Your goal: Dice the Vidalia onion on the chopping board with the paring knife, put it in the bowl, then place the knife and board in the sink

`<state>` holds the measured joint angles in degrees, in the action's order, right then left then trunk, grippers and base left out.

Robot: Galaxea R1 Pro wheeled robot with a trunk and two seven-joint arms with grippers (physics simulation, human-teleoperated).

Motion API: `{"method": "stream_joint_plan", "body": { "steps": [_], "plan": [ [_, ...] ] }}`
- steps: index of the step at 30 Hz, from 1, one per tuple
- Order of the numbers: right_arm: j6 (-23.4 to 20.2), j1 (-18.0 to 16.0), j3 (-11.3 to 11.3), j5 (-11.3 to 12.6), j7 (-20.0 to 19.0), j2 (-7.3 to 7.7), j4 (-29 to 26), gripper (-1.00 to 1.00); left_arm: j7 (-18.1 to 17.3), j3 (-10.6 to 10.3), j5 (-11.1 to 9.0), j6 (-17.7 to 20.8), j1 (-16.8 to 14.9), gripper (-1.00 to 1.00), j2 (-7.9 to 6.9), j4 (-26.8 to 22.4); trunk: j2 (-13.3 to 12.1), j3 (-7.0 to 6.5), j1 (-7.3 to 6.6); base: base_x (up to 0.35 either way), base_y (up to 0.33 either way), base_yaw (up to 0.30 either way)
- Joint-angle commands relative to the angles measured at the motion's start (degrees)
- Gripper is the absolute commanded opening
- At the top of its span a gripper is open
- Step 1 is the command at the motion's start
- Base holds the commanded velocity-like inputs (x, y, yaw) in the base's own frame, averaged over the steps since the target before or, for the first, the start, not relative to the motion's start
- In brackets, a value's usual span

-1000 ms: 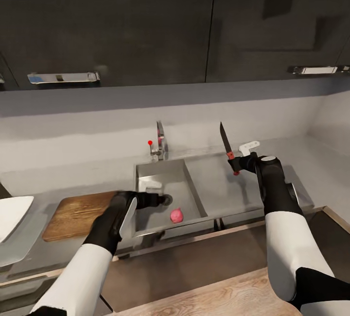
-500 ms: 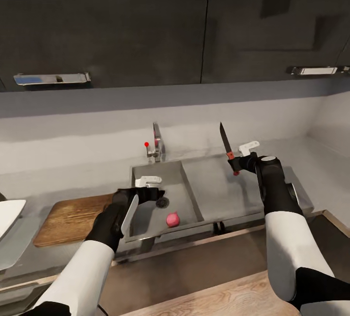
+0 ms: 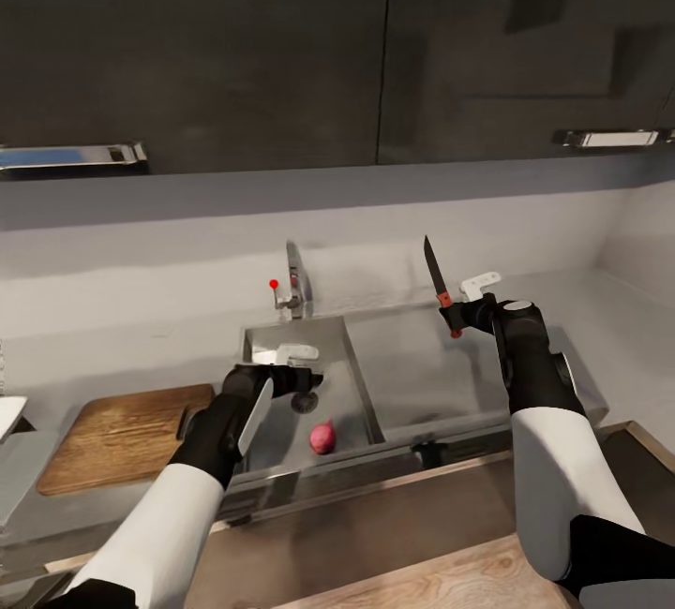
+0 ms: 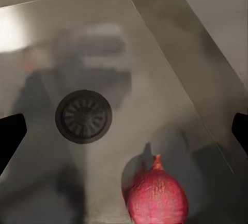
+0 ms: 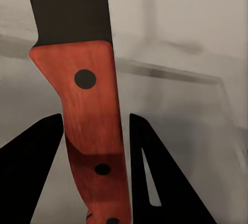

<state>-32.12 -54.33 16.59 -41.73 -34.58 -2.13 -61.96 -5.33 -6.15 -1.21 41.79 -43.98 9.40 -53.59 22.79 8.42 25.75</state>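
Vidalia onion [image 3: 322, 438] in the sink [image 3: 352, 375]

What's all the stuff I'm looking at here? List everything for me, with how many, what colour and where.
Onion: one, pinkish-red, lying in the sink near its front wall, beside the drain.
Sink: one, steel, set into the countertop, with a drainboard on its right.
Drain: one, dark, round, in the sink floor.
Faucet: one, chrome with a red dot, behind the sink.
Chopping board: one, brown wood, on the countertop left of the sink.
Countertop: one, grey, along the wall.
Paring knife: one, dark blade, reddish handle, held upright above the drainboard.
Cabinets: dark, above.
Left gripper: open, above the sink.
Right gripper: shut on the knife handle.
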Motion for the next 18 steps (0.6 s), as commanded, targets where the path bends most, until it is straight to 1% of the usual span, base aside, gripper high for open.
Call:
{"method": "stream_joint_plan", "body": {
  "steps": [1, 4, 8, 10, 18],
  "plan": [
    [-0.05, -0.07, 0.20, -0.55, -0.58, -0.07, -0.09, -1.00, -0.07, -0.09, -0.09, 0.75, -0.05, 1.00, 0.00, 0.05, 0.13, 0.15, 0.04, 0.002, -0.001, 0.119],
    [-0.05, -0.07, 0.20, -0.55, -0.58, -0.10, -0.09, -1.00, -0.11, -0.38, -0.10, 2.54, -0.05, 1.00, 0.08, 0.40, 0.13, 0.21, 0.04, 0.001, 0.000, 0.141],
    [-0.05, -0.07, 0.20, -0.55, -0.58, -0.36, -0.09, -1.00, -0.22, -0.49, -0.10, 2.97, -0.05, 1.00, 0.60, 1.39, 0.13, 0.29, 0.04, 0.000, 0.000, 0.154],
    [-0.07, -0.07, 0.20, -0.55, -0.58, -0.46, -0.07, -1.00, -0.27, -0.51, -0.11, 3.06, -0.05, 1.00, 0.60, 2.01, 0.13, 0.33, 0.04, 0.000, 0.000, 0.154],
    [-0.07, -0.07, 0.20, -0.41, -0.58, -0.75, -0.02, -1.00, -0.23, -0.67, -0.10, 3.12, -0.05, 1.00, 0.60, 2.04, 0.13, 0.37, 0.04, 0.000, 0.000, 0.030]
  ]
}}
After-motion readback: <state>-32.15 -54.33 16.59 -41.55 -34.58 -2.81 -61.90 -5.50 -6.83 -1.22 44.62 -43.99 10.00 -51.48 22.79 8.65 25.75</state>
